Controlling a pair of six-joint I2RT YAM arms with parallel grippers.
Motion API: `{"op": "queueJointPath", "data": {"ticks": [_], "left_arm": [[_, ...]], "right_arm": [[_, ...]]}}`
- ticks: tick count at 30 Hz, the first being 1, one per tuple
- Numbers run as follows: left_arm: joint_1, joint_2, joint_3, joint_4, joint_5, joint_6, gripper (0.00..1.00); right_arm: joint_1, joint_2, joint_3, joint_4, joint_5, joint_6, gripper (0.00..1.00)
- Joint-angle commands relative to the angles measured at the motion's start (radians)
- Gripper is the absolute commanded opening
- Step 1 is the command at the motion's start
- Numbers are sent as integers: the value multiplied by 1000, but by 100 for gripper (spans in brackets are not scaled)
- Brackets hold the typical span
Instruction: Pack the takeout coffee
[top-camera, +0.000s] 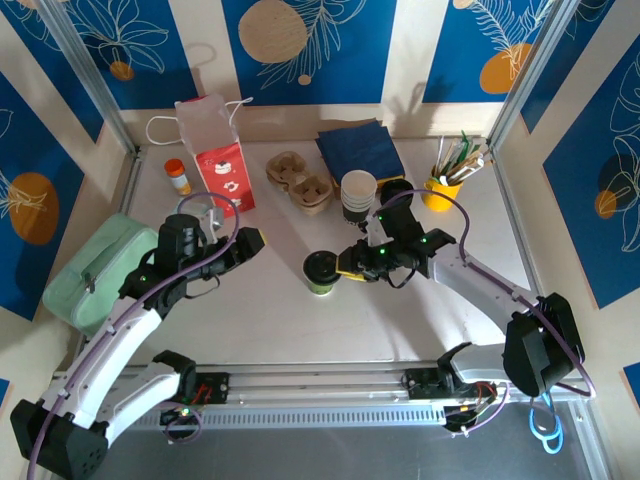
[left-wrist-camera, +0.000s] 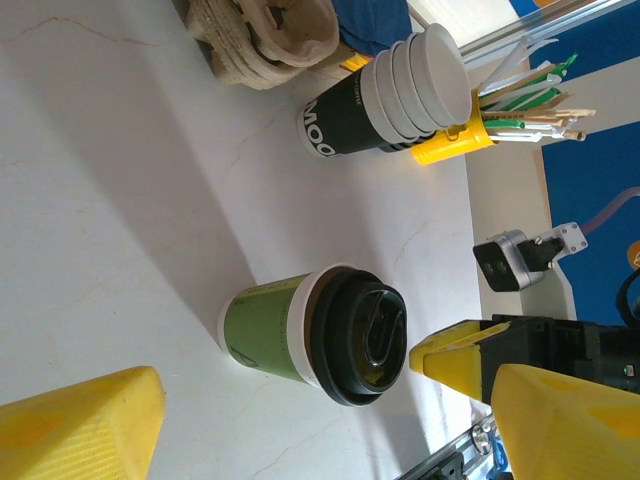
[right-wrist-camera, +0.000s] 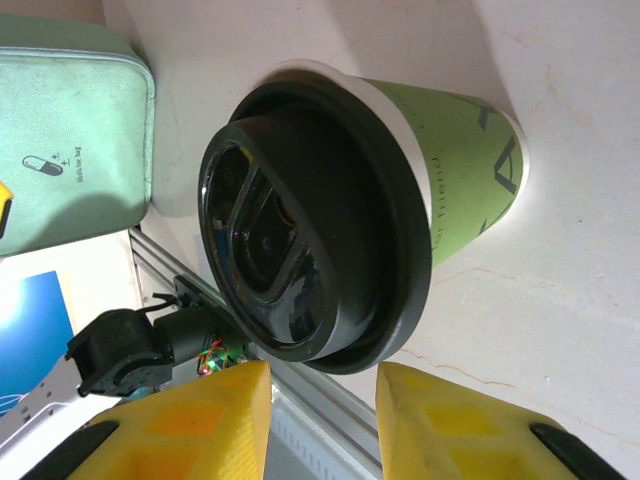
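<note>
The takeout coffee (top-camera: 321, 271), a green paper cup with a black lid, stands upright in the middle of the table. My right gripper (top-camera: 349, 268) is level with the cup's right side, its yellow fingertips close to the lid. In the right wrist view the lid (right-wrist-camera: 300, 220) sits just beyond the gripper (right-wrist-camera: 322, 400), which is open with nothing between the fingers. My left gripper (top-camera: 248, 240) is open, left of the cup and apart from it. The left wrist view shows the cup (left-wrist-camera: 265, 330) ahead of that wide-open gripper (left-wrist-camera: 325, 435), with a right fingertip (left-wrist-camera: 450, 355) beside the lid.
A red and white paper bag (top-camera: 218, 160) stands at the back left beside an orange-capped bottle (top-camera: 178, 176). A cardboard carrier (top-camera: 300, 182), stacked cups (top-camera: 358, 195), navy napkins (top-camera: 360, 150) and a yellow stirrer holder (top-camera: 445, 188) line the back. A green pouch (top-camera: 100, 270) lies at the left edge.
</note>
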Motion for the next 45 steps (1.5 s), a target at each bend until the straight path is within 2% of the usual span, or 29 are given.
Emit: {"op": "queueJointPath", "data": {"ticks": [1, 24, 31, 37, 42, 45], "left_arm": [[7, -21, -1, -9, -7, 27, 85], [7, -27, -8, -10, 8, 34, 86], [7, -14, -16, -7, 1, 50, 87], [-10, 90, -30, 44, 75, 81, 87], [-86, 183, -28, 100, 67, 84, 87], [-124, 237, -30, 138, 60, 74, 82]], "right_arm": [[8, 11, 27, -7, 2, -12, 33], [52, 81, 89, 31, 0, -32, 35], [40, 33, 99, -27, 46, -52, 35], [27, -28, 97, -56, 65, -72, 37], [-33, -94, 55, -37, 24, -71, 54], [-85, -118, 22, -9, -32, -51, 55]]}}
